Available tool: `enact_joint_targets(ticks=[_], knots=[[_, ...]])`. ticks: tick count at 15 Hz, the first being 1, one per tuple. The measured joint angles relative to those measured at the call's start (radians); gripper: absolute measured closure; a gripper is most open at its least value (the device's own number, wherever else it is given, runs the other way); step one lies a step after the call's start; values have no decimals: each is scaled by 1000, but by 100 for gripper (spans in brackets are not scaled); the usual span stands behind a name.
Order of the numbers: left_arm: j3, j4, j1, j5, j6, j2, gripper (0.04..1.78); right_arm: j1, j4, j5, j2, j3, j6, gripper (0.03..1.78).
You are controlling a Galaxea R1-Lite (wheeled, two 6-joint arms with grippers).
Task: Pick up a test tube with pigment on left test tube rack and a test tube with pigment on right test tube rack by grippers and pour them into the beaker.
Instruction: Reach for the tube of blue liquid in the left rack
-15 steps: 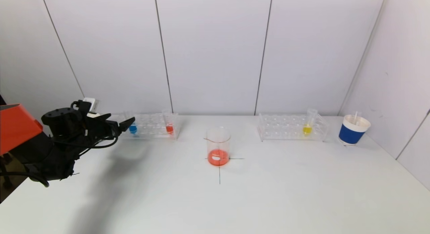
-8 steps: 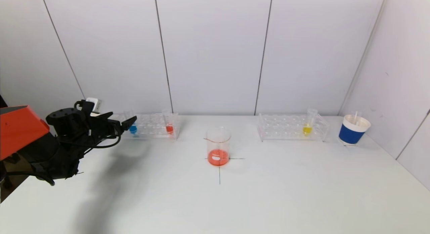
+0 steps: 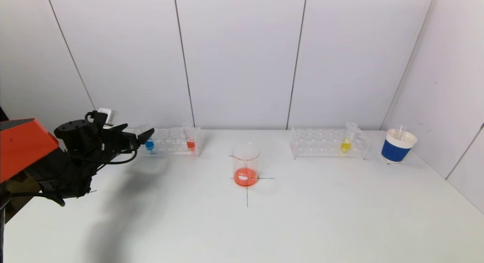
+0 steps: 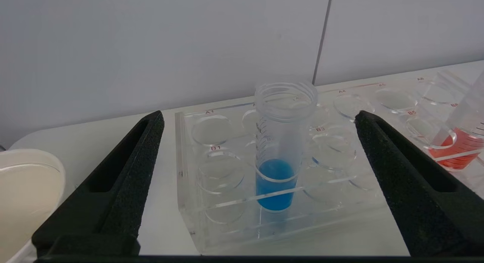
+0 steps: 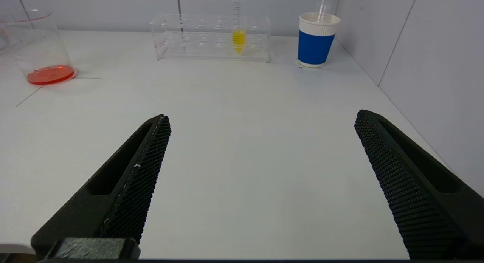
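Observation:
The left test tube rack (image 3: pixel 170 152) (image 4: pixel 188 202) holds a tube of blue pigment (image 3: pixel 149 144) (image 4: pixel 277 180) and a tube of red pigment (image 3: pixel 191 144) (image 4: pixel 455 151). My left gripper (image 3: pixel 143 136) (image 4: pixel 259 115) is open just in front of the rack's left end, with the blue tube standing upright between and beyond its fingertips, untouched. The right rack (image 3: pixel 325 153) (image 5: pixel 189 55) holds a tube of yellow pigment (image 3: pixel 345 145) (image 5: pixel 238 38). The beaker (image 3: pixel 245 163) (image 5: pixel 39 44) holds red liquid at the table's middle. My right gripper (image 5: pixel 261 119) is open, empty, high over the table, outside the head view.
A blue and white paper cup (image 3: pixel 397 146) (image 5: pixel 315 38) with a clear stick in it stands right of the right rack, near the side wall. A shallow white dish (image 4: pixel 22 187) sits left of the left rack. The back wall runs close behind both racks.
My left arm has crept forward toward the left rack's blue tube. Tubes, racks and beaker have not moved.

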Motion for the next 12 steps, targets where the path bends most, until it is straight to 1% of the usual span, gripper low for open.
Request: enact_joint_targets(ticks=[12], knots=[[-17,0,-19,6,0,19,6,0,0,0,0,0,0,4]])
